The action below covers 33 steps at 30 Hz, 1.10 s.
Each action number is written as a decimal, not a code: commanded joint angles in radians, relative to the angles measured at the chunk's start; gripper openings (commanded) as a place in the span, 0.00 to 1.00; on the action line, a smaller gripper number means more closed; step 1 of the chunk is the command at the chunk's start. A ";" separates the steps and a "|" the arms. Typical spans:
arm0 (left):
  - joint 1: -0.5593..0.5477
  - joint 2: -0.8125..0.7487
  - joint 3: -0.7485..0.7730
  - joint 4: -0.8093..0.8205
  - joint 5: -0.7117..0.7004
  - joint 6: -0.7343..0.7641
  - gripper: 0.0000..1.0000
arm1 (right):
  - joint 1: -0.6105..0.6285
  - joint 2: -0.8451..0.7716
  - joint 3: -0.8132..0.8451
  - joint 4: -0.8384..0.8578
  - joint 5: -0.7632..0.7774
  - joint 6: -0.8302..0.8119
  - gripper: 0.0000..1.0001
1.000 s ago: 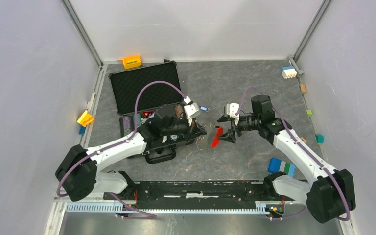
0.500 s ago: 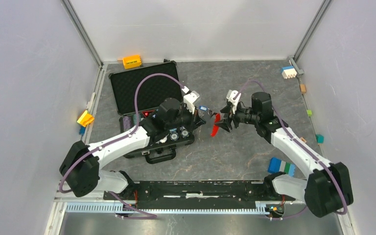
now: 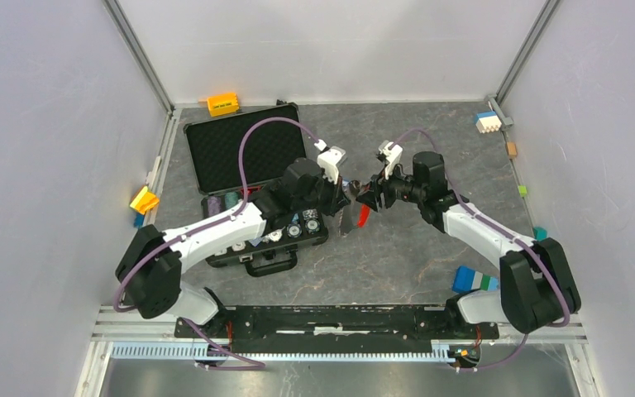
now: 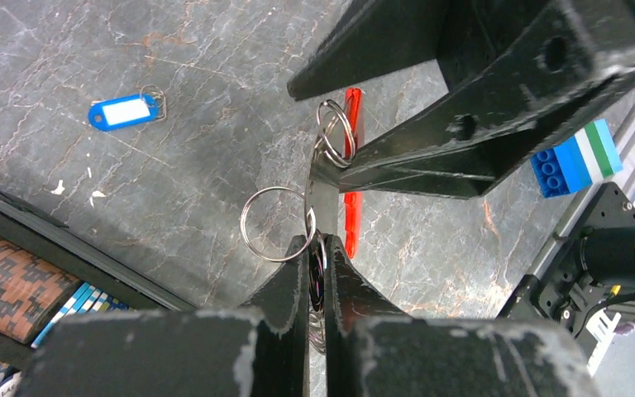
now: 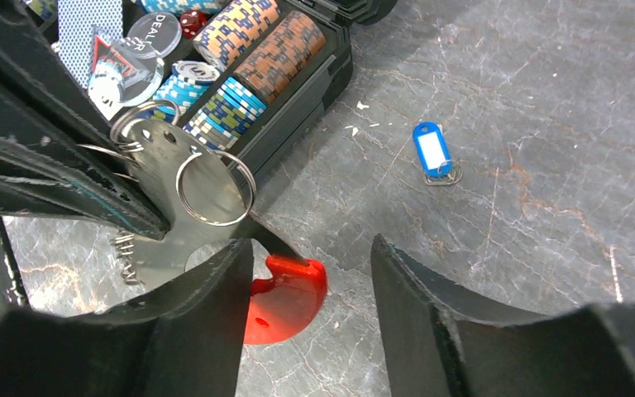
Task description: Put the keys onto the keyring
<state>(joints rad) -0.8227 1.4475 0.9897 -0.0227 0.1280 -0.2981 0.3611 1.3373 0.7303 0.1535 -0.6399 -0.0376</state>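
Two hands are meeting above the middle of the counter (image 5: 546, 124). The left hand (image 4: 318, 244) is clamping, jaws together, on the metal end of the keyring (image 5: 164, 161). The keyring is hanging in the air with its split rings splayed and its red strip (image 5: 285, 298) dangling below. The right hand (image 5: 310, 244) is standing with jaws apart, straddling the red strip and gripping nothing. The blue-headed key (image 5: 432, 150) is lying flat on the counter, well apart from the keyring and not threaded on.

Risks, as judged: the right hand's fingers are sitting just beside the left hand's, so a slight misalignment could be knocking finger against finger or twisting the keyring out of the clamp. Closing on the loose red strip rather than a ring would be giving poor purchase. The key is thin and flat, so it may be skidding when picked.

Clearance: the poker chip case (image 5: 304, 106) is sitting near, on the left arm's side. Bare counter is lying around the key, and the enclosure walls (image 3: 50, 124) are standing well apart from both hands.
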 commanded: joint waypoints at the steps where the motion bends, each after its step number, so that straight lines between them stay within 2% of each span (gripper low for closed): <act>1: -0.011 0.015 0.082 -0.019 -0.049 -0.067 0.02 | 0.019 0.037 0.018 0.074 0.078 0.083 0.56; 7: -0.022 0.041 0.102 -0.043 -0.115 -0.072 0.02 | 0.023 0.063 0.023 0.064 0.135 0.105 0.36; 12: -0.029 0.050 0.109 -0.040 -0.109 -0.067 0.02 | 0.024 0.073 0.051 0.044 0.131 0.100 0.07; 14: -0.029 0.046 0.101 -0.020 -0.079 -0.057 0.05 | 0.024 0.074 0.058 0.037 0.133 0.086 0.00; 20: -0.029 -0.018 0.030 0.095 0.025 0.033 0.34 | 0.021 0.044 0.029 0.053 0.122 -0.027 0.00; 25: -0.027 -0.094 -0.034 0.143 0.090 0.156 0.56 | -0.006 -0.011 -0.029 0.144 0.013 -0.069 0.00; 30: -0.024 -0.180 -0.076 0.138 0.123 0.275 0.69 | -0.031 -0.026 -0.051 0.167 -0.133 -0.113 0.00; 33: -0.023 -0.227 -0.086 0.090 0.158 0.432 0.76 | -0.038 -0.038 -0.063 0.150 -0.212 -0.164 0.00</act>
<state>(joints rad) -0.8444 1.2892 0.9169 0.0605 0.2184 -0.0998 0.3325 1.3380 0.6834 0.2501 -0.7002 -0.1226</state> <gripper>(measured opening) 0.726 0.350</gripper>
